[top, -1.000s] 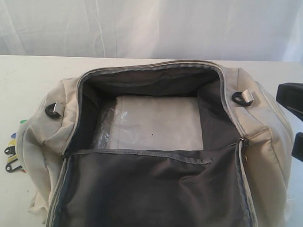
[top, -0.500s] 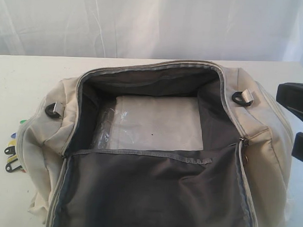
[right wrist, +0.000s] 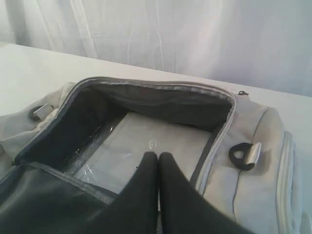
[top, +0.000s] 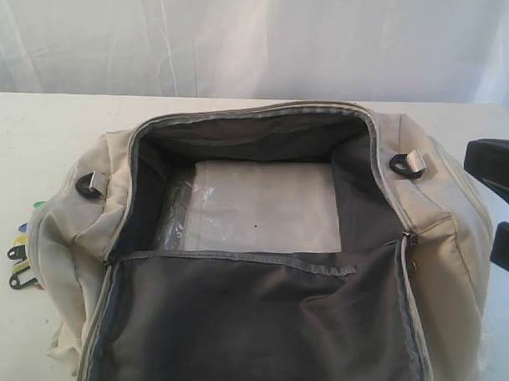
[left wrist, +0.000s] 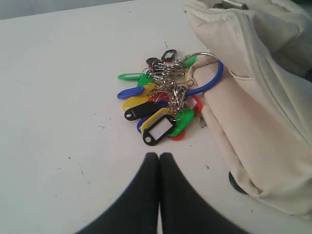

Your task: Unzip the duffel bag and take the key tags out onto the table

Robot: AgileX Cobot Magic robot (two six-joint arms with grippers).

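The cream duffel bag (top: 453, 248) lies unzipped on the white table (top: 38, 149), its dark-lined flap (top: 258, 324) folded toward the front. Inside, only a pale panel under clear plastic (top: 262, 207) shows. The key tags (top: 20, 253) lie on the table against the bag's left end. In the left wrist view they are a bunch of green, blue, yellow, red and black tags (left wrist: 161, 105) on rings beside the bag (left wrist: 258, 112). My left gripper (left wrist: 159, 156) is shut and empty, just short of them. My right gripper (right wrist: 158, 155) is shut and empty, facing the bag's opening (right wrist: 146, 102).
Black parts of the right arm (top: 496, 164) show at the right edge, beside the bag's end. Black D-rings (top: 406, 165) (top: 89, 185) sit at both ends of the bag. A white curtain (top: 260, 40) hangs behind the table's far edge.
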